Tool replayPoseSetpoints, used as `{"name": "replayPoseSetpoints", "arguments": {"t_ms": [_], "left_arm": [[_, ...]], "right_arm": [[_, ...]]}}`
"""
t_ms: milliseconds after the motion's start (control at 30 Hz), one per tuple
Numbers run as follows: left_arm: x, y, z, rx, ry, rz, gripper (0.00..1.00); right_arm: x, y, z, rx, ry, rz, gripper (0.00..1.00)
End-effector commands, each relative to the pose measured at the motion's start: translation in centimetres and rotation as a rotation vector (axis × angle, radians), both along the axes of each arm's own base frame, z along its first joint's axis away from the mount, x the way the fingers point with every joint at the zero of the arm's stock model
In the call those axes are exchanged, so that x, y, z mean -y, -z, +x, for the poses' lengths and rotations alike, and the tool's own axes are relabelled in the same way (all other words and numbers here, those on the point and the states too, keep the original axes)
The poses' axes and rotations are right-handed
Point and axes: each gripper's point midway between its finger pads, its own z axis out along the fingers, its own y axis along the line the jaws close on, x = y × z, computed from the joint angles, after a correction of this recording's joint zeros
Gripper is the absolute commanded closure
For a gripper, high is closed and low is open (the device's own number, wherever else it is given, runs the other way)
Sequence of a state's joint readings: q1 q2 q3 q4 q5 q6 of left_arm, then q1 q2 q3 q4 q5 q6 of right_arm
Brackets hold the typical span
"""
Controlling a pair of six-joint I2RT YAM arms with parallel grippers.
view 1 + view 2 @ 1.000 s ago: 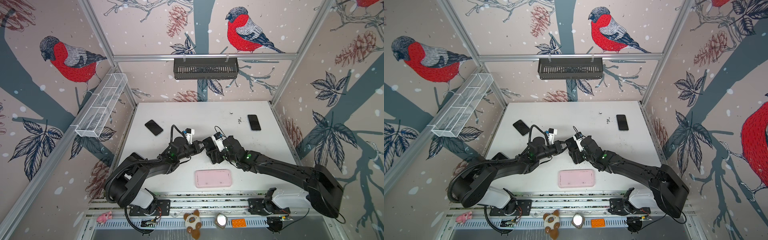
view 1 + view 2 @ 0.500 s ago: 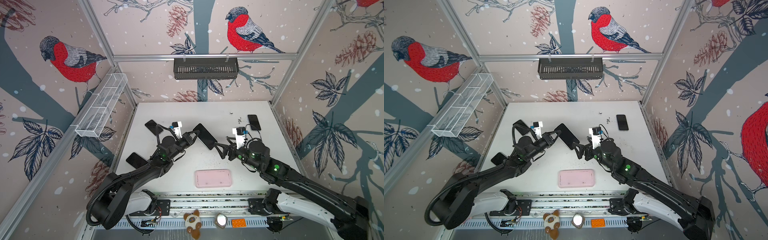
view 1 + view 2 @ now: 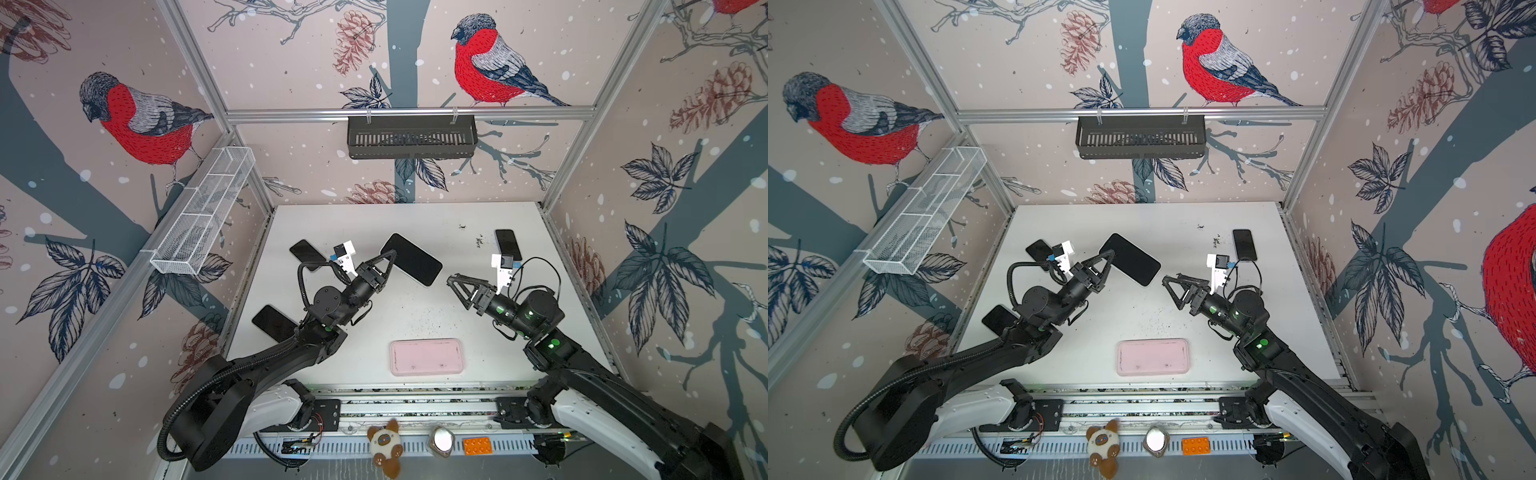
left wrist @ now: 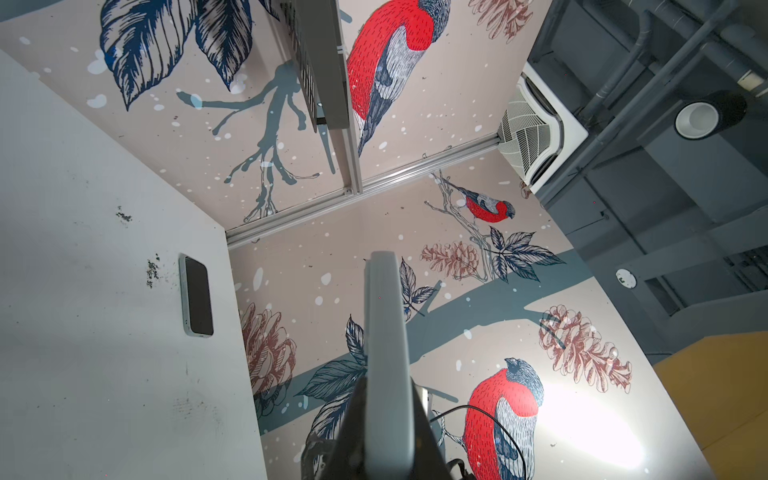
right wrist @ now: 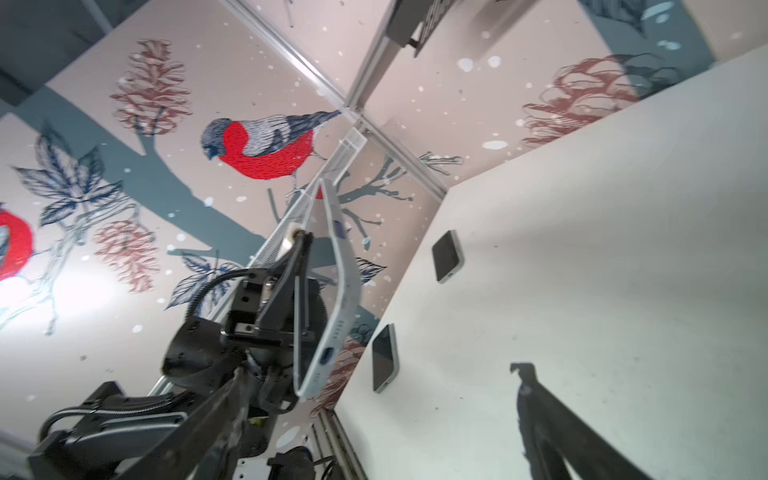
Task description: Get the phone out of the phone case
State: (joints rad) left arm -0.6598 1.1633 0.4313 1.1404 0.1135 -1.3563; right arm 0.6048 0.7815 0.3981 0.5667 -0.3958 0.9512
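The phone (image 3: pixel 413 259) (image 3: pixel 1131 259), dark-screened with a pale rim, hangs tilted above the table's middle. My left gripper (image 3: pixel 390 257) (image 3: pixel 1108 256) is shut on one of its ends. In the left wrist view the phone (image 4: pixel 386 332) runs edge-on out from between the dark fingers (image 4: pixel 353 419). The pink phone case (image 3: pixel 427 357) (image 3: pixel 1153 357) lies flat and hollow side up near the front edge. My right gripper (image 3: pixel 457 291) (image 3: pixel 1172 293) stands open to the right of the phone, a gap away and holding nothing. The right wrist view shows the held phone (image 5: pixel 340 291) and both open fingers.
Three other dark phones lie on the table: back left (image 3: pixel 307 254), left edge (image 3: pixel 274 323), back right (image 3: pixel 508 244). A black basket (image 3: pixel 411 137) hangs on the back wall. A white wire basket (image 3: pixel 203 216) hangs on the left wall. A plush toy (image 3: pixel 386 446) sits at the front rail.
A second ago both grippers stood close together low over the middle. The left one has raised the phone toward the back. The right one has opened and drawn off to the right.
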Motion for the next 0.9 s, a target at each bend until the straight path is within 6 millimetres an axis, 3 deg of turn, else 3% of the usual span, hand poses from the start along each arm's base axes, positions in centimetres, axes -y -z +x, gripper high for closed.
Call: {"name": "replayPoseSetpoints", "arguments": {"t_ms": [0, 200, 400, 867], "left_arm": [[-1.8, -2.7, -0.8, 0.057, -0.034, -0.145, 1.0], [-2.7, -2.1, -2.0, 0.057, -0.023, -0.203, 1.0], [-2.7, -2.1, -2.3, 0.062, -0.007, -0.221, 1.0], [-1.6, -1.3, -2.7, 0.043, 0.034, -0.229, 1.0]], "right_arm": [[-1.2, -3.5, -2.6, 0.084, -0.147, 0.134, 0.0], [-2.5, -1.2, -3.3, 0.026, -0.166, 0.126, 0.01], [-3.1, -0.5, -3.7, 0.022, -0.187, 0.143, 0.06], [-4.8, -0.5, -4.3, 0.028, -0.236, 0.154, 0.32]]}}
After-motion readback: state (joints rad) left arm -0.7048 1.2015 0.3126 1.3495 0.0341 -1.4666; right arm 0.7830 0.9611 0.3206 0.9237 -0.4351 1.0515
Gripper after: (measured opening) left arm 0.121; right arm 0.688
